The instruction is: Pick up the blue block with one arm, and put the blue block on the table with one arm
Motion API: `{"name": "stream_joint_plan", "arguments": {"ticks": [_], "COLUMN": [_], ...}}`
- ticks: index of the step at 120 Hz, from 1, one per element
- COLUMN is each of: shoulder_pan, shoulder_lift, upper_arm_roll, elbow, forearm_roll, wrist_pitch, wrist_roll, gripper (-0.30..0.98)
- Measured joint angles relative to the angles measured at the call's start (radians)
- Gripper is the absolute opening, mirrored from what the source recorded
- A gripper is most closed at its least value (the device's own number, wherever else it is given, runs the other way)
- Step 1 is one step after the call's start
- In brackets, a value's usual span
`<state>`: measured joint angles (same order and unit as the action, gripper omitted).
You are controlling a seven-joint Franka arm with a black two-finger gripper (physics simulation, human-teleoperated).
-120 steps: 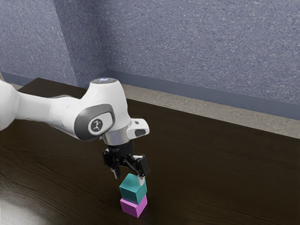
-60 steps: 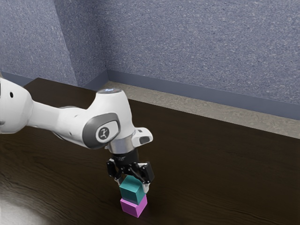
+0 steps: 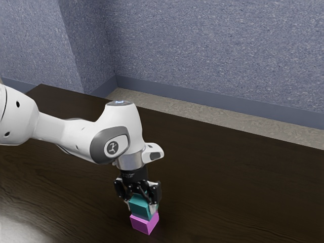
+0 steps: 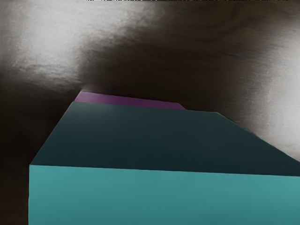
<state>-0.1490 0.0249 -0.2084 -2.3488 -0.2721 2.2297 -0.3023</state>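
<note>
— Item one?
— Claw (image 3: 140,206), closed on the blue block (image 3: 139,210), fingers at opposite sides.
— Item two?
— Pink block (image 3: 144,224), below the claw (between blue block and worktop (image 3: 228,187)).
— Obscured?
— Blue block's upper part, partly behind the claw; its near face, cropped in the wrist view.

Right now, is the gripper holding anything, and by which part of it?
The gripper holds the teal block by two opposite sides, at its upper part.
</note>
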Motion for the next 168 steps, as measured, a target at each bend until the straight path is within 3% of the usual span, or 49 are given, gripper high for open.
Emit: {"name": "stream_joint_plan", "arguments": {"ticks": [18,43,81,96,118,125,157,168], "shoulder_pan": [0.003,-0.002,0.020,0.028,0.052,0.058,0.060,0.060], "shoulder_lift": [-0.033,-0.115,-0.039,0.041,0.144,0.152,0.150,0.023], "upper_arm_roll": [0.000,0.007,0.196,0.257,0.271,0.272,0.273,0.257], "elbow": [0.001,0.006,0.037,0.071,0.116,0.117,0.118,0.115], "forearm_roll": [0.032,0.093,0.172,0.179,0.175,0.169,0.139,0.139], "wrist_pitch": [-0.006,-0.043,-0.068,-0.061,-0.037,-0.028,-0.010,-0.024], "wrist_roll": [-0.013,-0.028,0.002,0.035,0.091,0.112,0.190,0.210], "gripper": [0.30,0.34,0.36,0.36,0.36,0.42,0.59,0.63]}}
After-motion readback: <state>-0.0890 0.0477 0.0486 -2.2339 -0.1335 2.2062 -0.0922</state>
